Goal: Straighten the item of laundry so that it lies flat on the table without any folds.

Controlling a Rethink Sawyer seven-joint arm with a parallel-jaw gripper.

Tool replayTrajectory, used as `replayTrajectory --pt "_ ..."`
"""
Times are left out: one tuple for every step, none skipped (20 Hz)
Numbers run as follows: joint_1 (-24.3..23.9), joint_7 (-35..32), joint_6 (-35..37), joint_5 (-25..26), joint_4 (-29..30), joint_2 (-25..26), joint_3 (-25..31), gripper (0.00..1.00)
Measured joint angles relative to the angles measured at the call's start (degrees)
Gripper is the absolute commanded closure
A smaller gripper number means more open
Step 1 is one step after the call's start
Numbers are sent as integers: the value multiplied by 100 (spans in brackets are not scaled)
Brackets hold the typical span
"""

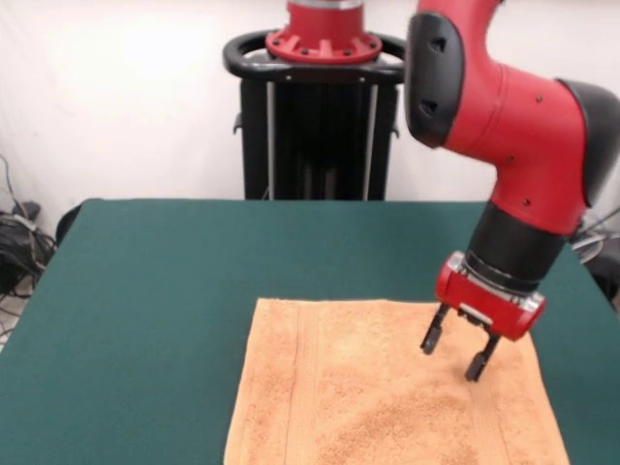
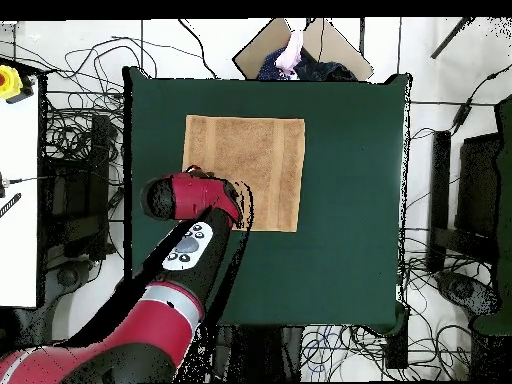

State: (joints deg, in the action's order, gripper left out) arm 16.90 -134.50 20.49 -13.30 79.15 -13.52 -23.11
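Already near-flat on green desk (image 1: 145, 291), terry towel (image 1: 368, 387): soft, limp, light, best pinched at corner or hem; gripper (image 1: 453, 352) hovering, fingers apart, empty.

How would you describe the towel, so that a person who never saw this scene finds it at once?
Look at the wide dark green table in front of the robot's pedestal. On it lies the towel, spread flat below the open gripper. It is the only cloth there: orange-tan terry, rectangular, with woven band stripes near its ends.
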Motion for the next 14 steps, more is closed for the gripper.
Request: replayTrajectory --pt "-56 0 10 1 25 -97 1 0" --pt "-87 0 23 1 34 -151 -2 0" --pt "-119 0 40 1 40 -202 0 0" --pt "-181 0 83 1 42 -292 -1 0" --pt "-219 0 110 1 42 -340 0 0" --pt "-232 0 119 1 42 -358 -1 0" --pt "-264 0 150 1 42 -399 -2 0" --pt "-292 0 185 1 42 -439 -2 0" --pt "-315 0 223 2 43 -475 -2 0" --pt "-323 0 242 2 43 -494 -2 0" --pt "-324 0 252 2 43 -502 -2 0" --pt "-326 0 262 2 43 -511 -2 0" --pt "-324 0 267 2 43 -512 -1 0" --pt "-323 0 267 2 43 -510 0 0"
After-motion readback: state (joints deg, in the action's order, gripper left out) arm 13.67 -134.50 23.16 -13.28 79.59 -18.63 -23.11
